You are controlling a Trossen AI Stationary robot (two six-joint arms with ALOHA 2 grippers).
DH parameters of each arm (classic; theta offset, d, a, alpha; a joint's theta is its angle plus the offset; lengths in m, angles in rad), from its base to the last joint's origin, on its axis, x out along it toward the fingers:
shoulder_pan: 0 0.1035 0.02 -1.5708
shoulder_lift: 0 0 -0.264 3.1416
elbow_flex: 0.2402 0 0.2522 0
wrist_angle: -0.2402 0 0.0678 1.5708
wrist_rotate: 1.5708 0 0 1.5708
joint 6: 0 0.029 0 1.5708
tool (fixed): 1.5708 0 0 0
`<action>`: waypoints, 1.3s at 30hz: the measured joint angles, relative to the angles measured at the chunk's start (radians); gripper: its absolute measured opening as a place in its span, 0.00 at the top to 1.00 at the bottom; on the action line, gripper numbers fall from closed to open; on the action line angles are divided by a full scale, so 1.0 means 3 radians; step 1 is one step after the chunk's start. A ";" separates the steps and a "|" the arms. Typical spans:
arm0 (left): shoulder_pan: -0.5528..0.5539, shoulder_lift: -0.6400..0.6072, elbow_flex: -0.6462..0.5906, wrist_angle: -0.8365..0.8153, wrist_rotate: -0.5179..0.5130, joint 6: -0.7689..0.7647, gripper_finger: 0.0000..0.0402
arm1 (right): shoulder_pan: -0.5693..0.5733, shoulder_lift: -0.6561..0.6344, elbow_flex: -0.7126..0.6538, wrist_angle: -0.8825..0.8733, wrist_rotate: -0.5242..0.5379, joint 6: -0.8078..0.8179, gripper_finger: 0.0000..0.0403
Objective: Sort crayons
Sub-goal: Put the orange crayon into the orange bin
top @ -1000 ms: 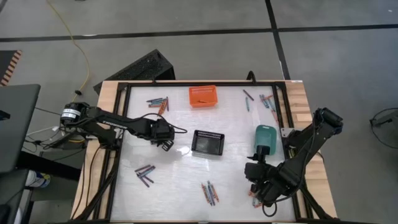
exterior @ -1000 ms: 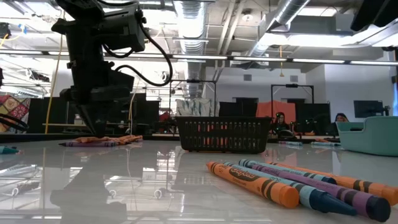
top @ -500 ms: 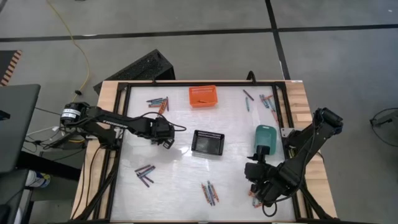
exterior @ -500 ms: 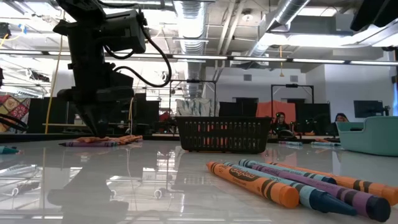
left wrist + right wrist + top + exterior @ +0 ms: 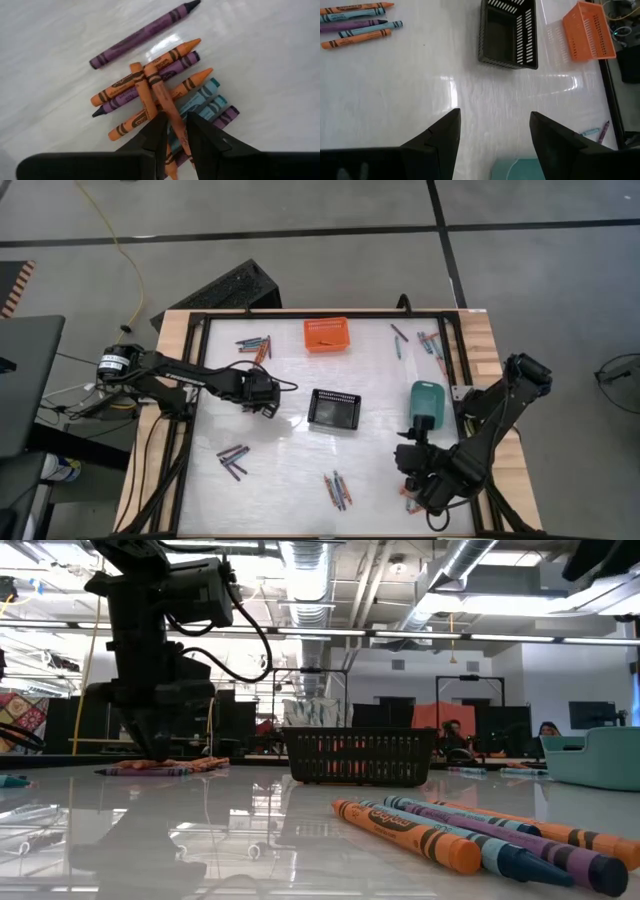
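My left gripper (image 5: 264,402) hangs left of the black basket (image 5: 335,409), pointing down over a pile of orange, purple and teal crayons (image 5: 150,95). It is part open around one orange crayon (image 5: 159,87) lying across the pile. In the low view my left gripper (image 5: 148,748) ends right at the pile (image 5: 165,768). My right gripper (image 5: 415,463) is open and empty at the near right, just near of the teal basket (image 5: 427,402). Its fingers stand wide apart in the right wrist view (image 5: 495,140). My left gripper's two fingers stand either side of the orange crayon at about mid-length (image 5: 173,120), coming from above and pointing down. The fingers lie across the crayon. Its far end (image 5: 150,70) lies over other crayons of the pile.
The orange basket (image 5: 326,334) stands at the far middle. More crayons lie at the far left (image 5: 253,345), the far right (image 5: 430,345), the near left (image 5: 232,460) and the near middle (image 5: 337,490). The near middle group also shows close up in the low view (image 5: 470,835).
My left gripper has shifted a little toward the table's far edge, staying low at the pile.
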 joint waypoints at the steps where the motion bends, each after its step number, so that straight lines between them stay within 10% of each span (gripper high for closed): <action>1: 0.0000 0.0000 0.0000 -0.0020 -0.0004 -0.0023 0.84 | 0.0013 0.0000 0.0000 -0.0001 0.0010 0.0007 0.42; 39: -0.0045 0.0400 0.0329 -0.0129 0.0051 0.0442 0.98 | 0.0052 0.0001 0.0000 -0.0011 0.0101 0.0034 0.42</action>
